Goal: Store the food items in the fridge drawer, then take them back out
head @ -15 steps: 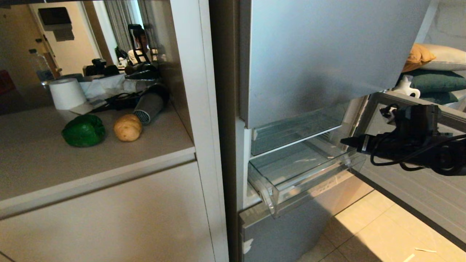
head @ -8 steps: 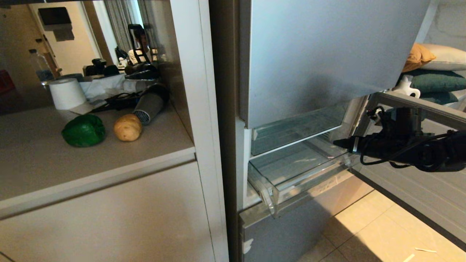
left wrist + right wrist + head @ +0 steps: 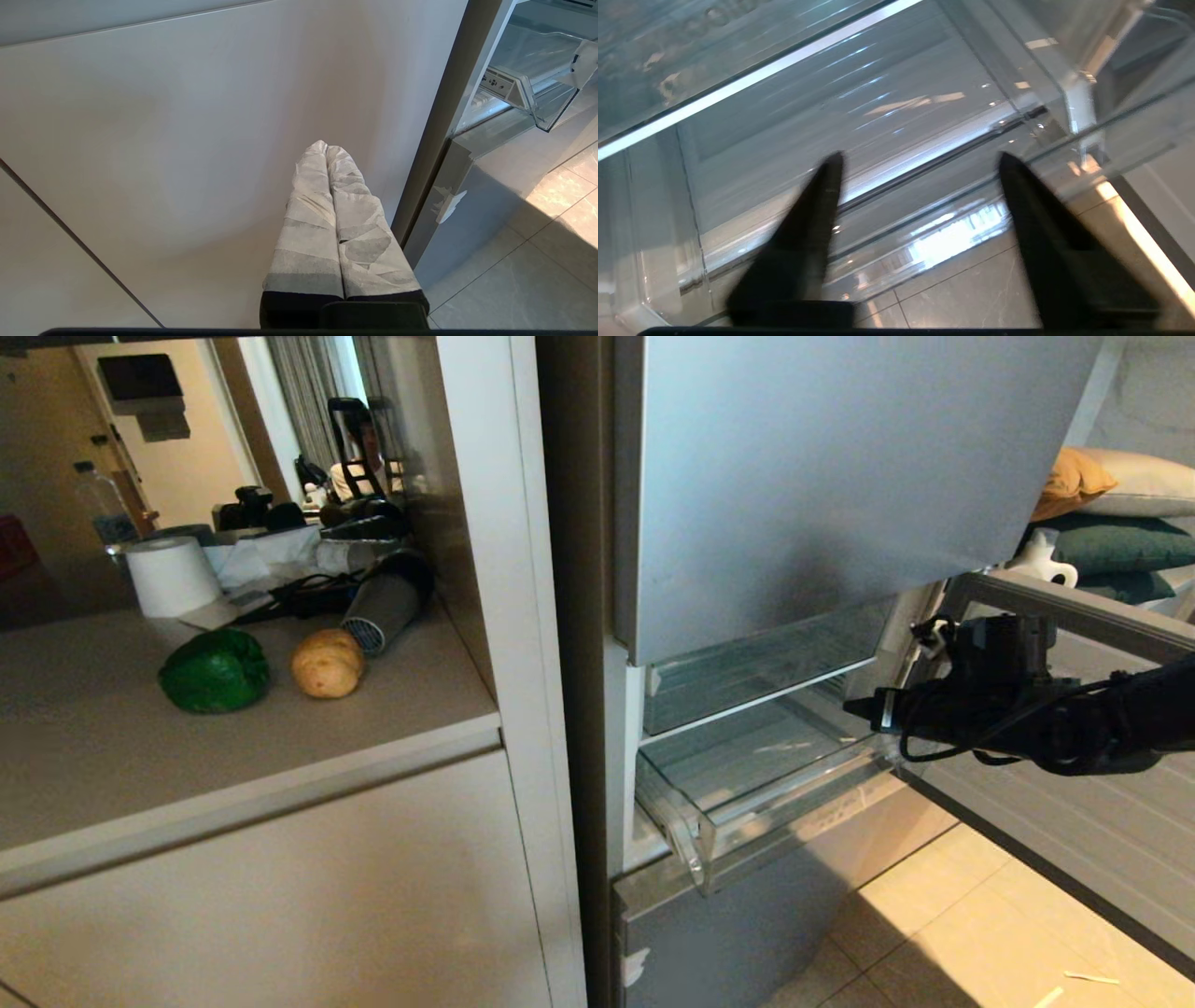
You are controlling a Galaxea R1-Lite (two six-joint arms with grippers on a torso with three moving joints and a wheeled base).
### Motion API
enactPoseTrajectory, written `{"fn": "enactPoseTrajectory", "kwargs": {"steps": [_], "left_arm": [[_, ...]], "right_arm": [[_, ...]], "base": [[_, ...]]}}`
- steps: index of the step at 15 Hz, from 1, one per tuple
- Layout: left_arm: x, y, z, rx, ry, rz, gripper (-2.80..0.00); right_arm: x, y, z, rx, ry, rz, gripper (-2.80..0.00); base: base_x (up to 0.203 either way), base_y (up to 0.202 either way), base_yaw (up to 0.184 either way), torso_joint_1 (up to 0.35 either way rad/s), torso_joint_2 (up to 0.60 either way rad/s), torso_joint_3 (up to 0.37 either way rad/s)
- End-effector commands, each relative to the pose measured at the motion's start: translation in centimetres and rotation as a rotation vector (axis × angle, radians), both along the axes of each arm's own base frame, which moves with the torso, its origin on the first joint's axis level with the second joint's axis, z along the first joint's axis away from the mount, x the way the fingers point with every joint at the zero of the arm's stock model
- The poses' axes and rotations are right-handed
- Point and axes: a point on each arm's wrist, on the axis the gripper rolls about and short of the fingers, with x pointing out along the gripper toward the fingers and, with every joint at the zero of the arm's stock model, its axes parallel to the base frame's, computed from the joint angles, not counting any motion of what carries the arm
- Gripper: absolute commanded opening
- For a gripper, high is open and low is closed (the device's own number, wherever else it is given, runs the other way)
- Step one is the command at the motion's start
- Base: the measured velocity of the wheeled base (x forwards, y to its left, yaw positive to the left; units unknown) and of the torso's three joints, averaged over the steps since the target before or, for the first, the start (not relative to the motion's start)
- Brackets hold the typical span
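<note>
On the beige counter at left, the glossy dark-green bell pepper (image 3: 215,670) and round tan-brown potato (image 3: 327,663) lie unmoved beside a grey hair dryer (image 3: 387,602). Rightward, the clear plastic fridge drawer (image 3: 747,793) stands pulled out, empty. The right gripper (image 3: 920,161), jaws apart, has advanced leftward over its far end. The left gripper (image 3: 327,149), fingers pressed together, hangs by the cabinet front (image 3: 187,140).

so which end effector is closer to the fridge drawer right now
Right. The right end effector hangs open over the fridge drawer near its right end. The left end effector is shut, low in front of the white cabinet panel, off to the drawer's left.
</note>
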Motion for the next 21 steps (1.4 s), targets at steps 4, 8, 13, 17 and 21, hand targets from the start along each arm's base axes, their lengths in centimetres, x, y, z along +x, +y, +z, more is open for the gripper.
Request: {"fn": "enactPoseTrajectory", "kwargs": {"steps": [4,8,13,17,21], "left_arm": [[0.0,0.0,0.0,0.000,0.001,0.000,-2.80],[0.0,0.0,0.0,0.000,0.001,0.000,-2.80],[0.0,0.0,0.0,0.000,0.001,0.000,-2.80],[0.0,0.0,0.0,0.000,0.001,0.000,-2.80],[0.0,0.0,0.0,0.000,0.001,0.000,-2.80]], "right_arm": [[1.2,0.8,-0.7,-0.058,-0.004,0.042,-2.80],[2.9,1.1,-1.2,-0.060,-0.021,0.048,-2.80],[4.3,1.1,-2.8,-0.093,0.000,0.014,-2.80],[4.4,1.1,-3.6,-0.113,0.060,0.014,-2.80],[4.0,1.0,-3.7,-0.113,0.159,0.015,-2.80]], "base": [[0.000,0.000,0.000,0.000,0.00,0.000],[0.000,0.000,0.000,0.000,0.00,0.000],[0.000,0.000,0.000,0.000,0.00,0.000],[0.000,0.000,0.000,0.000,0.00,0.000],[0.000,0.000,0.000,0.000,0.00,0.000]]}}
